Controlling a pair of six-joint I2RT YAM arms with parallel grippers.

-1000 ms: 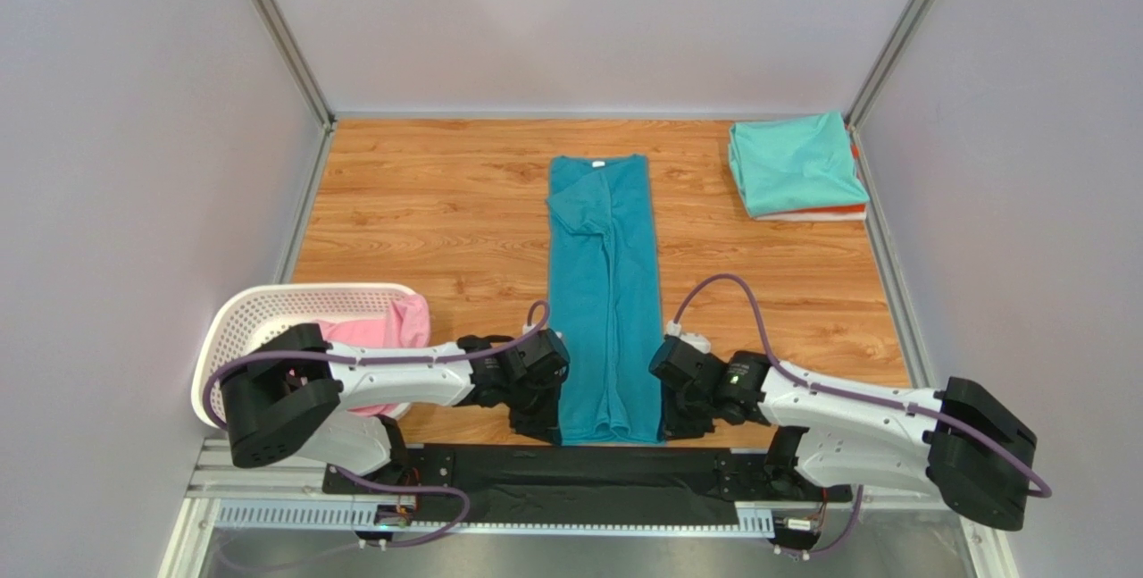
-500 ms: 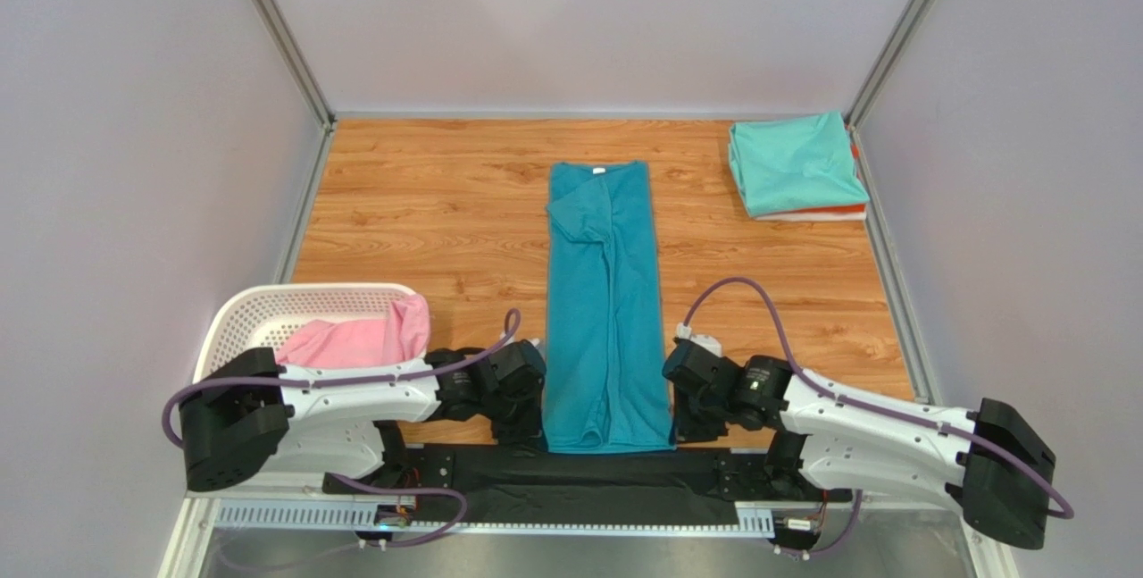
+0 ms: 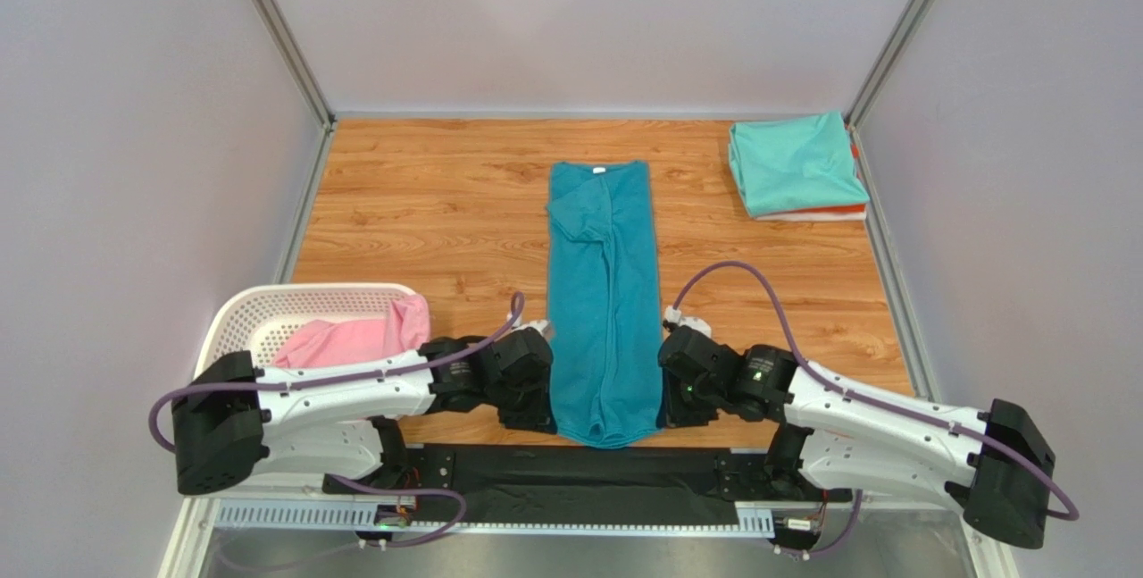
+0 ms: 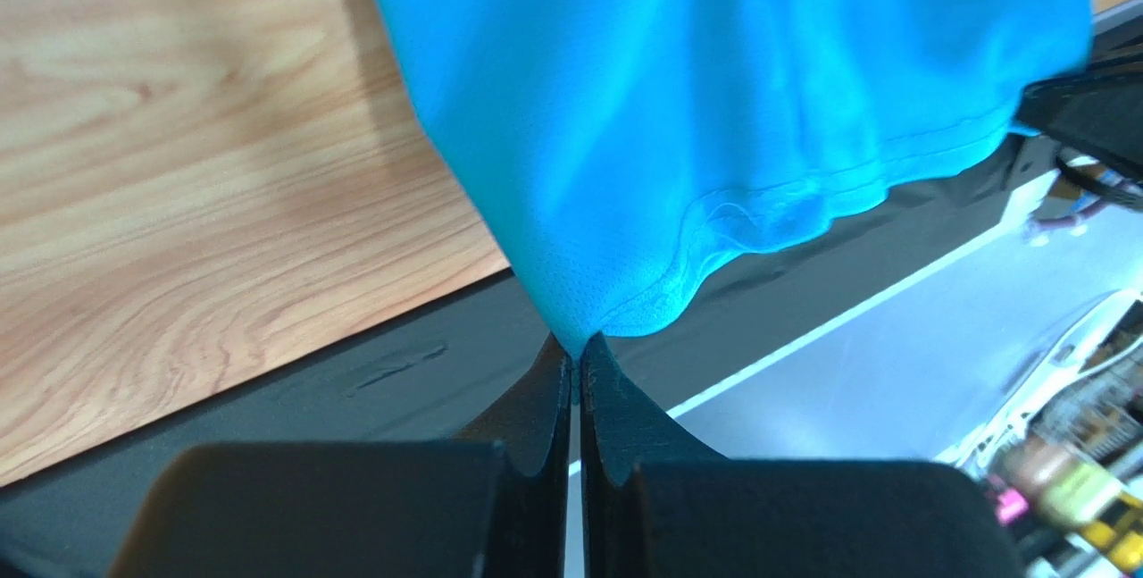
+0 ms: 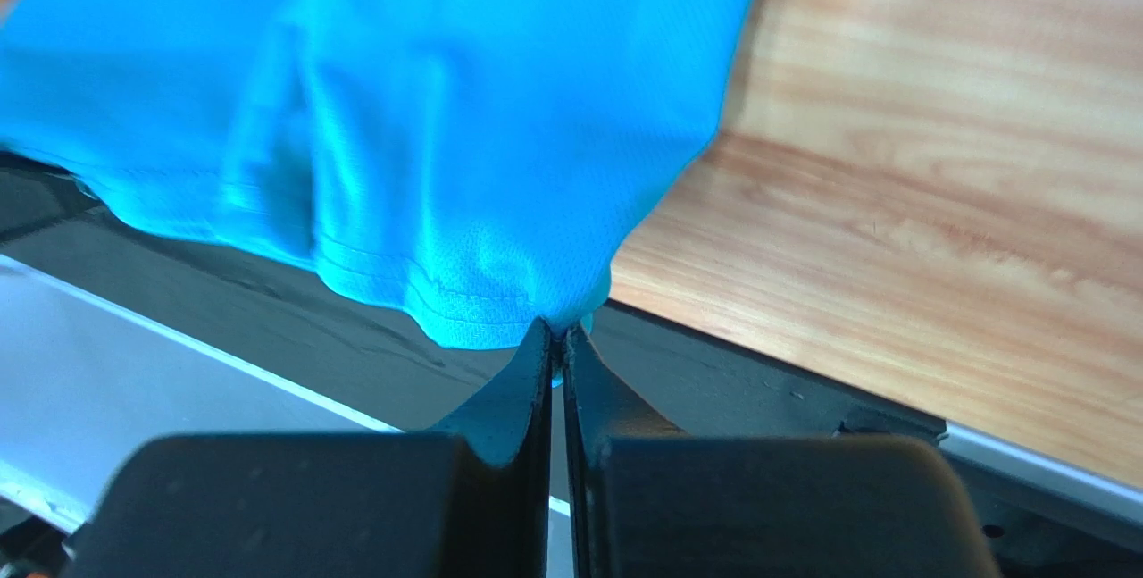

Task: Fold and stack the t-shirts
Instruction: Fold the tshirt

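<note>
Raising the near hem (image 3: 607, 439) of the deep teal t-shirt (image 3: 607, 283) off the far edge of the black strip (image 3: 604, 474), where it was lying flat half a second ago. Drawing both pinched hem corners inward, toward the middle of the black strip, leaving the hem edge sagging in a rounded curve between them. Carrying the left gripper (image 4: 577, 361) and the right gripper (image 5: 558, 344), each clamped on a corner, slightly farther from the black strip and closer together.
</note>
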